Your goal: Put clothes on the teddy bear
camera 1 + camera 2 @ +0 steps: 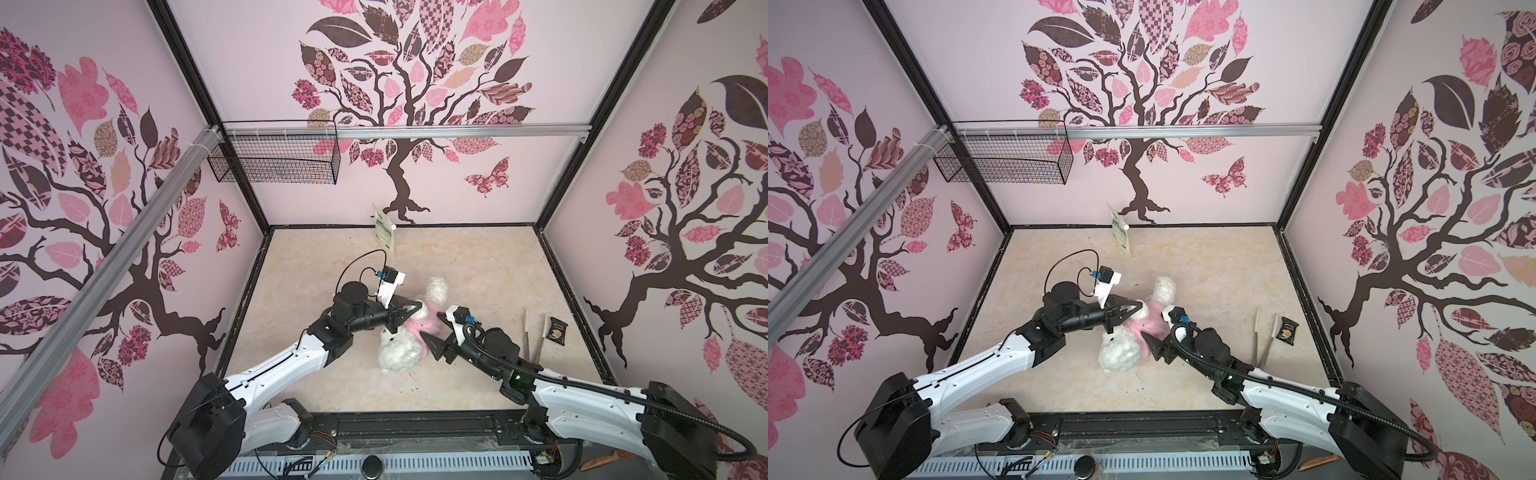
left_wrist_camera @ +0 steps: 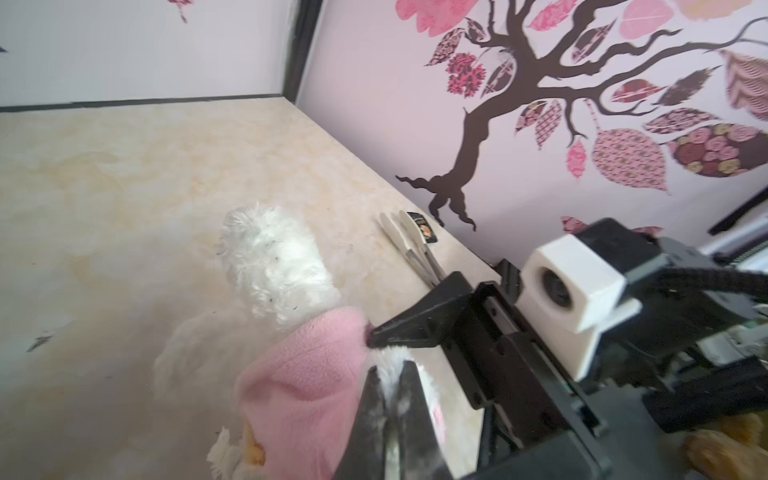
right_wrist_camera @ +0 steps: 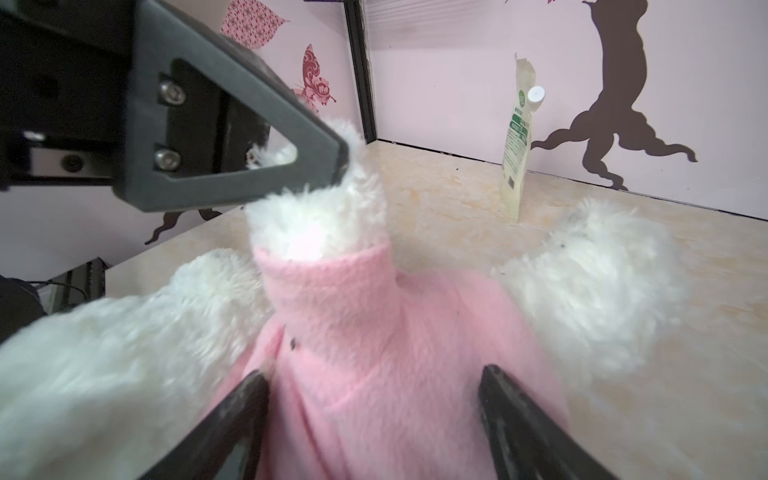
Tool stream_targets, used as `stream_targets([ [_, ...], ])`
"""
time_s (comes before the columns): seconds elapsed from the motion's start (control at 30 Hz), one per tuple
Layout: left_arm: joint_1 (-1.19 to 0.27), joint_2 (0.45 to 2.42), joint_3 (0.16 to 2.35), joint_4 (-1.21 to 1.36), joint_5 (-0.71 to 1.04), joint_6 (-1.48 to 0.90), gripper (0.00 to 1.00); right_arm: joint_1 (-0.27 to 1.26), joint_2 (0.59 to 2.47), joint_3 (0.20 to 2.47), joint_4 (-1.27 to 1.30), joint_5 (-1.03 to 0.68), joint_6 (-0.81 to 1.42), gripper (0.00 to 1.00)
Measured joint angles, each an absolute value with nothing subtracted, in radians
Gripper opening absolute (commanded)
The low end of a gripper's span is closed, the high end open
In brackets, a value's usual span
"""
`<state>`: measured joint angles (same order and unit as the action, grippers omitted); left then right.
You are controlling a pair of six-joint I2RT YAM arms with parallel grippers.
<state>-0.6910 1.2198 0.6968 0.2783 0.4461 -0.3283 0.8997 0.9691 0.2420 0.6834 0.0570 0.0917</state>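
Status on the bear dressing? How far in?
Done: pink top covers the bear's torso, one paw out through a sleeve. In hand: left hand shut on that paw; right hand open over the top. Left: the other arm is not visible in these views, so unconfirmed.

The table [image 1: 478, 266] has a pale beige marbled top with a dark border. The teddy bear [image 1: 399, 353] lies near its middle, with a pink top on the body. Behind the bear, near the back wall, a pouch [image 1: 384, 226] stands. Right of the bear lie a pair of metal tongs and, just beside them, a small dark packet [image 1: 556, 330].
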Motion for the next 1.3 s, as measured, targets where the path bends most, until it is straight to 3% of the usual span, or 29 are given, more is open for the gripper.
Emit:
stream_targets([
  [0.23,-0.694,1.257,0.699,0.172,0.22,-0.146,0.06,0.841,0.865,0.307,0.499,0.158,0.082,0.96],
  [0.4,-0.751,1.344,0.699,0.186,0.212,-0.101,0.27,0.727,0.73,0.309,0.403,0.266,0.107,0.99],
  [0.57,-0.866,1.475,0.699,0.235,0.323,-0.14,0.5,0.711,0.643,0.309,0.354,0.339,0.113,0.98],
  [0.7,-0.884,1.406,0.698,0.223,0.363,-0.195,0.62,0.711,0.658,0.309,0.324,0.28,0.112,0.9],
  [0.9,-0.863,1.074,0.656,0.175,0.259,-0.255,0.71,0.713,0.839,0.35,0.337,0.051,0.128,0.76],
  [1.03,-0.741,0.958,0.604,0.106,0.156,-0.376,0.72,0.766,1.051,0.469,0.337,-0.067,0.117,0.69],
  [1.3,-0.485,0.913,0.406,0.025,0.076,-0.664,0.78,0.827,1.339,0.583,0.321,-0.176,0.109,0.42],
])
